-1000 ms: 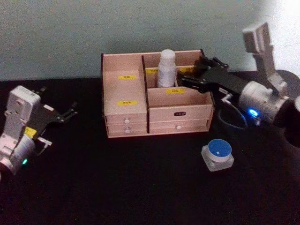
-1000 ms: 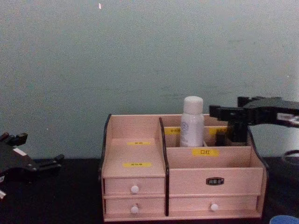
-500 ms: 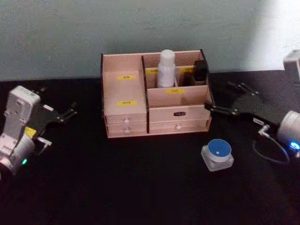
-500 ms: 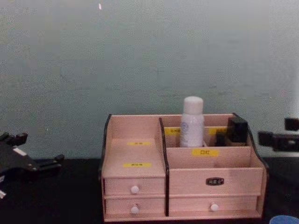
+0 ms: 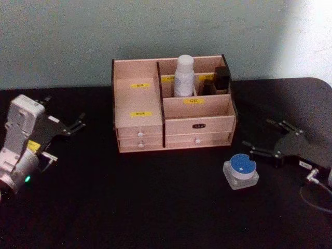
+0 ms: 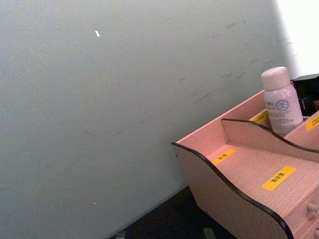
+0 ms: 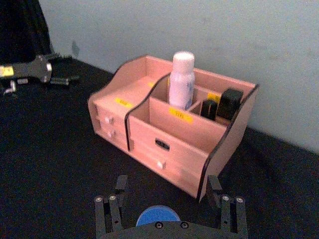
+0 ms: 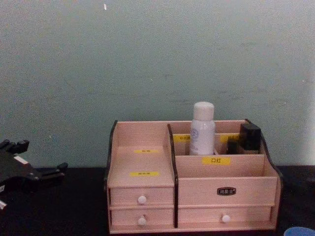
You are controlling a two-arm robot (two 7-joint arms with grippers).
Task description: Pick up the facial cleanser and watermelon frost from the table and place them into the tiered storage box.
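Note:
The tiered storage box [image 5: 137, 70] [image 8: 142, 135] [image 7: 234, 134] [image 6: 239, 169] stands at the table's back. A white bottle [image 5: 184, 75] [image 8: 203, 129] [image 7: 182, 79] [image 6: 280, 102] stands upright in its back middle compartment, and a black container [image 5: 222, 78] [image 8: 250, 136] [image 7: 231, 103] in the back right one. I cannot tell which is the facial cleanser and which the watermelon frost. My right gripper [image 5: 257, 133] [image 7: 167, 183] is open and empty, low over the table right of the box. My left gripper [image 5: 62, 111] [image 8: 42, 157] rests open at the far left.
A clear jar with a blue lid [image 5: 241, 170] [image 7: 158, 215] [image 8: 300, 231] sits on the black table [image 5: 155, 207] in front of the box's right end, just left of my right gripper. A pale wall runs behind the box.
My right gripper left the black container in the back right compartment, pulled out, and swung right and toward the front, down beside the blue-lidded jar. The left arm has stayed put.

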